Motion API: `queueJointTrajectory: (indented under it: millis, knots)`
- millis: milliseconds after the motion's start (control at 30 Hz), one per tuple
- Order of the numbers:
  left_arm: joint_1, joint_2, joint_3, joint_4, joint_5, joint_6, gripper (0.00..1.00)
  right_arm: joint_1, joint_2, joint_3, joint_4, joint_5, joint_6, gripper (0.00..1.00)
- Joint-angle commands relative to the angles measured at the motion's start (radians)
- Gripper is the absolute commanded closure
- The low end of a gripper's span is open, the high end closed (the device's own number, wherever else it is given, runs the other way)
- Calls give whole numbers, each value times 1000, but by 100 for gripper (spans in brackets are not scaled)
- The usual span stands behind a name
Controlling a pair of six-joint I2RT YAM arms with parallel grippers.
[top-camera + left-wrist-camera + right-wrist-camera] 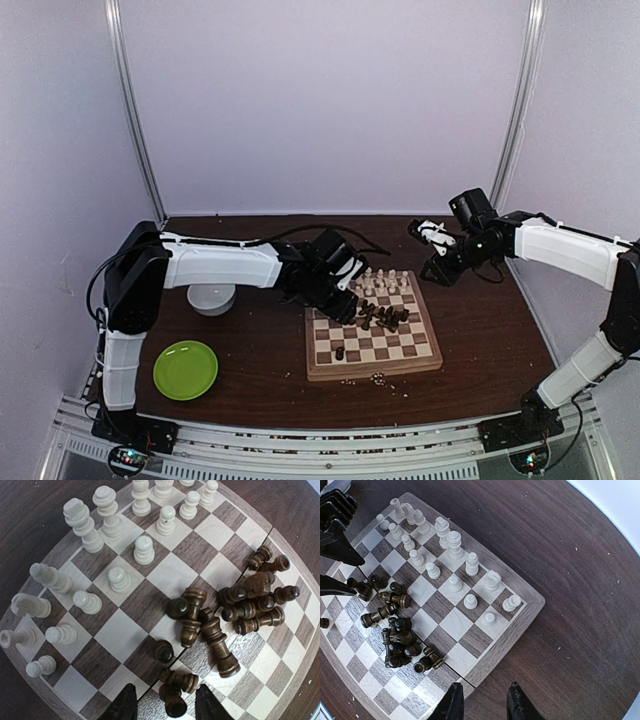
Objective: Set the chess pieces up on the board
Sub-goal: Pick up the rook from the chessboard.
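The board (340, 373) lies on the dark bench (480, 330), a little to the right of the middle, between the two arms. The pale pieces (385, 283) stand upright in two rows along the far side of the board. The dark pieces (385, 318) are mostly in a loose heap near the middle squares, and many of them lie on their sides (a few seem to stand upright). One dark piece (340, 353) is apart from the heap, closer to the near edge.

The left end effector (166, 700) hangs low over the left part of the heap. Its fingers (125, 705) are spread, and a fallen dark piece lies between them, but I see no finger touching it.

The right end effector (484, 702) is higher, beyond the far right corner of the board. Its fingers are spread too, with only bench surface visible between them.

A green plate (186, 369) and a white bowl (211, 297) are on the left part of the bench, well apart from the board. Some pale crumbs (379, 378) lie just in front of the board's near edge.
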Motion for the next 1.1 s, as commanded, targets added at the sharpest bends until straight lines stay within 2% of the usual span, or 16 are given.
queueJointTrajectory:
  millis: [0, 100, 333, 433, 767, 1067]
  knots:
    - [0, 20, 12, 7, 18, -5, 63, -5, 11, -1, -9, -4, -6, 69]
    - [0, 23, 12, 7, 21, -6, 66, -4, 12, -1, -9, -3, -6, 69]
    - [0, 25, 6, 7, 24, -4, 65, -5, 14, -1, -11, 4, -10, 69]
    - [0, 25, 4, 7, 22, -4, 71, -4, 15, 0, -11, 3, -9, 69]
    - [0, 24, 2, 7, 22, -4, 78, -4, 15, 0, -12, 3, -11, 69]
    - [0, 1, -9, 7, 17, -4, 89, -5, 16, 2, -11, 3, -11, 69]
